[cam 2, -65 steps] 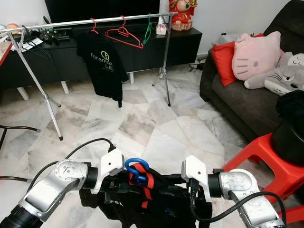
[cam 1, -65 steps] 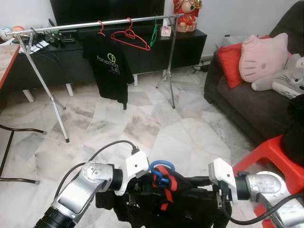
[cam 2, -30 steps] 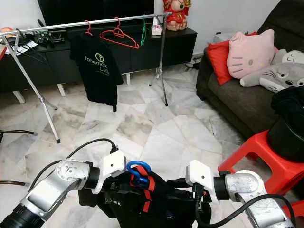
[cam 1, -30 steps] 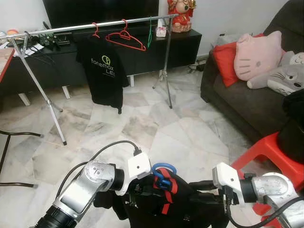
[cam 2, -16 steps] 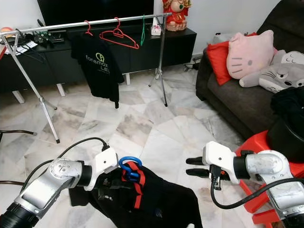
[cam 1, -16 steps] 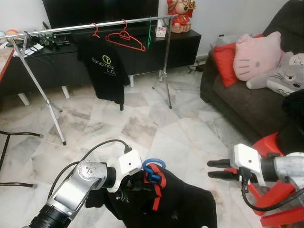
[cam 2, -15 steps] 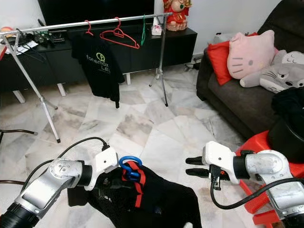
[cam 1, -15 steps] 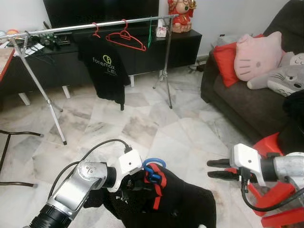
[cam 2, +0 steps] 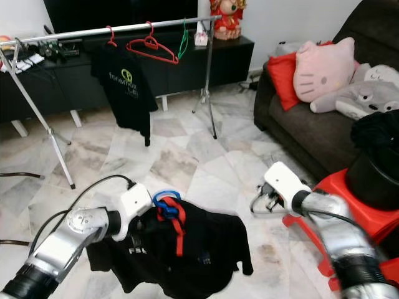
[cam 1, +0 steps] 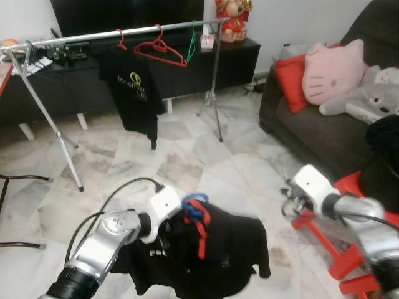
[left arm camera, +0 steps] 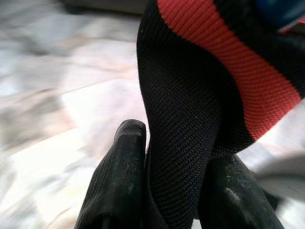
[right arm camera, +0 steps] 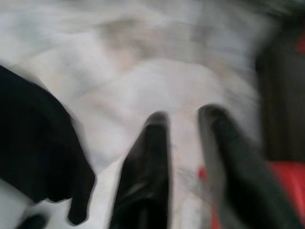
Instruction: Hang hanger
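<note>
I'm reading pale green print on the black T-shirt point(cam 1: 136, 93) hanging from the rail point(cam 1: 112, 34) at my eleven o'clock: a round logo over a word beginning "fone", the rest too blurred. White letters are showing on the black garment point(cam 2: 181, 249) I'm holding, illegible.

So the hanger point(cam 1: 196, 206) is blue, with only its rounded hook really showing, poking up out of the collar of a black shirt point(cam 1: 215, 252) with a red stripe at the neck (the rest of it is buried under the fabric). It's held up low over the marble floor by the left gripper point(left arm camera: 167, 191), whose fingers are clamped on the collar fabric, and the shirt droops down in loose folds below it. The silver clothes rail point(cam 1: 112, 34) stands well apart at the back, already carrying a black printed tee plus empty red and green hangers.
</note>
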You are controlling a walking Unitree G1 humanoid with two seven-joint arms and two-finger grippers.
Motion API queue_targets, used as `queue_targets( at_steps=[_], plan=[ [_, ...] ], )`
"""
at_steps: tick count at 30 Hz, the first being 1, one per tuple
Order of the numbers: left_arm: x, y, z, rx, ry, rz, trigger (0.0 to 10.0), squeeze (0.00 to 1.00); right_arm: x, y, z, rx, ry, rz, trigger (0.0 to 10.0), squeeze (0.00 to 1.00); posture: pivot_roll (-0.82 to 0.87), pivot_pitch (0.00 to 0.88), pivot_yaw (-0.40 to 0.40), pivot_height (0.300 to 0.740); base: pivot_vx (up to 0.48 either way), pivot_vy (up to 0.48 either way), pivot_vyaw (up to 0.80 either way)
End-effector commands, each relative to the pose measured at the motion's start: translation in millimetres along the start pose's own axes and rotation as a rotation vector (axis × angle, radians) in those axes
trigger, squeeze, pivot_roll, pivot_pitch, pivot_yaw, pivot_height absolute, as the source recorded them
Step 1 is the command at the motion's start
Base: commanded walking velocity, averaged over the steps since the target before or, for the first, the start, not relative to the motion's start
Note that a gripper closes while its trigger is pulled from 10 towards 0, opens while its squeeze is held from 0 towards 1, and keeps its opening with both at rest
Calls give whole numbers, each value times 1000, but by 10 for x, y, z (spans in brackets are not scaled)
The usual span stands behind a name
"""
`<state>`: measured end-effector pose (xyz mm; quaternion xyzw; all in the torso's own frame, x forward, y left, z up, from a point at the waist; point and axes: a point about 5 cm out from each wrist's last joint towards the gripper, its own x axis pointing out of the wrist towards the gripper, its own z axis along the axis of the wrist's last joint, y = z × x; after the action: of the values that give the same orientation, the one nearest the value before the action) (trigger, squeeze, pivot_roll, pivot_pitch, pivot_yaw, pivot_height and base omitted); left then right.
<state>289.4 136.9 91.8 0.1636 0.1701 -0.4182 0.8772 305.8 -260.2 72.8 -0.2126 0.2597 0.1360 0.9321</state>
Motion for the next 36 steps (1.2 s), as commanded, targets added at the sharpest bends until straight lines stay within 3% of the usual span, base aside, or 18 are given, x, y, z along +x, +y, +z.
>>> queue_targets(
  at_steps=[1,5,6,7,9,13,14,15,17,18,20,21,22,27,30,31,33,36],
  plan=[
    [-32,147,46,-12,-28,112,10000,0,67,57,-218,129,73,-104,10000,0,-122,0,-60,740,0,0,0],
    [-42,196,13,-46,-30,165,10000,0,127,151,-346,235,110,-155,10000,0,-121,0,-59,740,0,0,0],
    [-58,289,-48,-90,-29,259,10000,0,177,297,-549,444,179,-225,10000,0,-118,0,-54,740,0,0,0],
    [-58,289,-48,-90,-29,259,10000,0,177,297,-549,444,179,-225,10000,0,-118,0,-54,740,0,0,0],
    [-84,411,-121,-142,-29,383,10000,0,197,495,-722,604,258,-246,10000,0,-113,0,-53,740,0,0,0],
    [-133,549,-295,-222,-1,552,10000,0,188,722,-876,669,336,-218,10000,0,-94,0,-52,740,0,0,0],
    [-133,549,-295,-222,-1,552,10000,0,188,722,-876,669,336,-218,10000,0,-94,0,-52,740,0,0,0],
    [-155,556,-481,-271,40,616,10000,0,156,880,-996,662,380,-188,10000,0,-86,0,-48,740,0,0,0],
    [-162,544,-571,-295,64,641,10000,0,148,919,-1023,671,376,-182,10000,0,-86,0,-48,740,0,0,0],
    [-163,508,-696,-329,93,668,10000,0,147,930,-1028,659,352,-190,10000,98,-83,0,-44,740,0,0,0],
    [-160,481,-758,-346,109,680,10000,0,145,926,-1028,634,339,-195,10000,114,-83,0,-44,740,0,0,0],
    [-155,455,-821,-363,126,695,10000,0,142,935,-1036,629,332,-197,10000,588,-80,0,-42,740,0,0,0],
    [-142,380,-959,-399,173,718,10000,0,132,968,-1059,685,312,-207,10000,1000,-79,0,-42,740,0,0,0],
    [-79,204,-1154,-457,248,738,10000,0,90,1086,-1140,674,305,-163,10000,1000,-85,0,-41,740,0,0,0],
    [-29,93,-1241,-473,287,730,10000,0,61,1169,-1194,595,321,-105,10000,1000,-84,0,-41,740,0,0,0],
    [-24,73,-1259,-475,296,728,10000,0,75,1152,-1164,560,305,-100,10000,1000,-88,0,-41,740,0,0,0],
    [-17,-7,-1339,-488,334,727,10000,0,144,1033,-1004,619,201,-128,10000,1000,-88,0,-41,740,0,0,0],
    [-18,-40,-1370,-498,339,737,10000,0,147,962,-972,626,167,-161,10000,1000,-88,0,-41,740,0,0,0]
  ],
)
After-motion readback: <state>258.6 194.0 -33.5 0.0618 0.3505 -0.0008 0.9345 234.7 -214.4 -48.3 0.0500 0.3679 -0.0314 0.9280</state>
